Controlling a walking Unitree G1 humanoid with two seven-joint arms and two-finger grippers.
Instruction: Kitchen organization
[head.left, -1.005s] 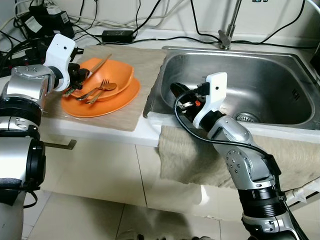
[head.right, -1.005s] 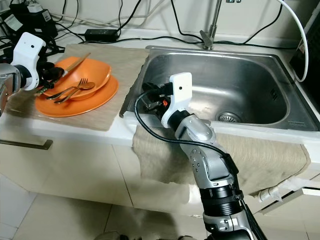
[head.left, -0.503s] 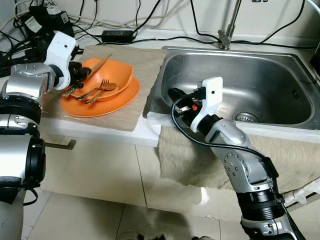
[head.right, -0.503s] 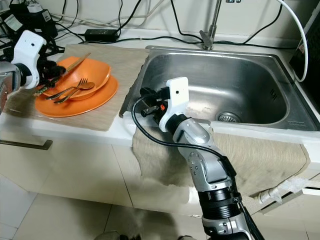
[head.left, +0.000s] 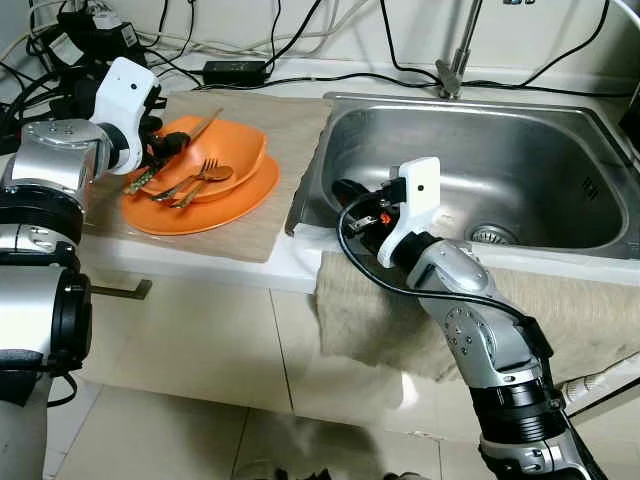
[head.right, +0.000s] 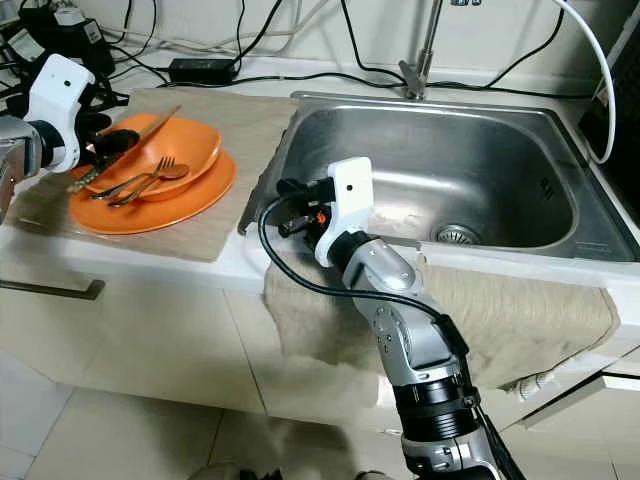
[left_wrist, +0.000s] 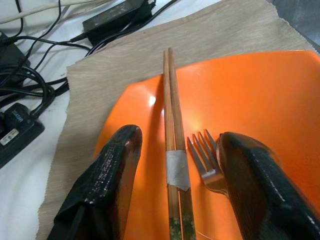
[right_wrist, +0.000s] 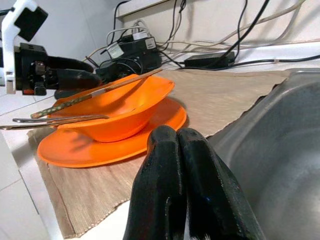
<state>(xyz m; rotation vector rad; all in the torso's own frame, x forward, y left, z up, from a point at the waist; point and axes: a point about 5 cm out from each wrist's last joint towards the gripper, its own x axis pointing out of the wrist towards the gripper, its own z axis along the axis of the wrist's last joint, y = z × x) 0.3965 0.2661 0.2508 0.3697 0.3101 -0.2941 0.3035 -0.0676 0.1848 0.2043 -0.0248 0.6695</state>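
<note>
An orange bowl (head.left: 215, 150) sits inside an orange plate (head.left: 205, 205) on a tan mat (head.left: 270, 150) spread over the bench (head.left: 200, 262), left of a steel sink (head.left: 520, 170). A pair of taped chopsticks (left_wrist: 172, 150) lies across the bowl's rim, and a fork (head.left: 190, 180) and a spoon (head.left: 212, 176) rest in the bowl beside them.

The left tool (left_wrist: 175, 185) hovers at the bowl's left edge, released, its two black fingers (left_wrist: 107, 175) spread on either side of the chopsticks without touching them; the fork's tines lie just beside the other finger.

The right tool (right_wrist: 182, 190) is clenched on nothing, fingers pressed together. It sits at the sink's front-left corner, just above the rim, pointing towards the plate.

A towel (head.left: 560, 300) hangs over the bench's front edge below the sink. Cables and a power brick (head.left: 235, 70) lie along the wall behind the mat, and a tap (head.left: 455, 60) rises behind the sink.
</note>
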